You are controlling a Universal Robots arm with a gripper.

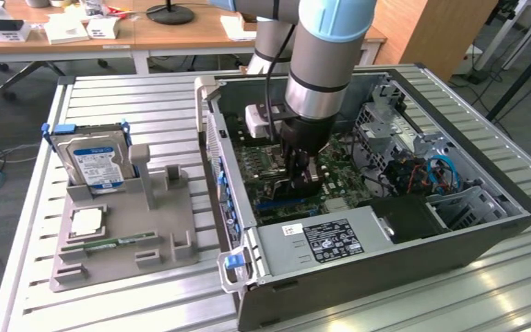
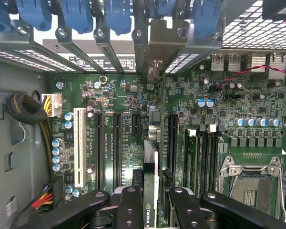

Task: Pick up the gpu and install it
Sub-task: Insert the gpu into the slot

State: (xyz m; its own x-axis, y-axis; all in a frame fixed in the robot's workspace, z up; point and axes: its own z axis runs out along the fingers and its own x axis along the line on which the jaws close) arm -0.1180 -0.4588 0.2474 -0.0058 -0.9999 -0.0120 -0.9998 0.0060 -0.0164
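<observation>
Exterior view: the arm reaches down into the open computer case (image 1: 487,228), which lies on its side on a slatted metal table (image 1: 155,304). The gripper (image 1: 301,181) sits low over the motherboard (image 1: 348,176), near the case's centre, its fingers clamped on a dark flat card, the gpu (image 1: 295,187), held on edge. At nine o'clock from the case stands a grey holder (image 1: 146,242) carrying a blue-labelled hard drive (image 1: 95,162) upright, with a memory stick (image 1: 108,243) lying flat nearer the camera. Wooden desks (image 1: 155,34) stand behind at twelve o'clock, on a grey floor with cables.

Wrist view: two black fingers (image 2: 128,210) grip the gpu (image 2: 151,191) between them, part-way closed, pressing either face of the thin card. Seen edge-on, its green board runs from six o'clock toward twelve, its silvery bracket (image 2: 159,47) at the rear slot openings beneath blue latches (image 2: 76,16). The card lies parallel to the black expansion slots (image 2: 117,148), directly above the board.
</observation>
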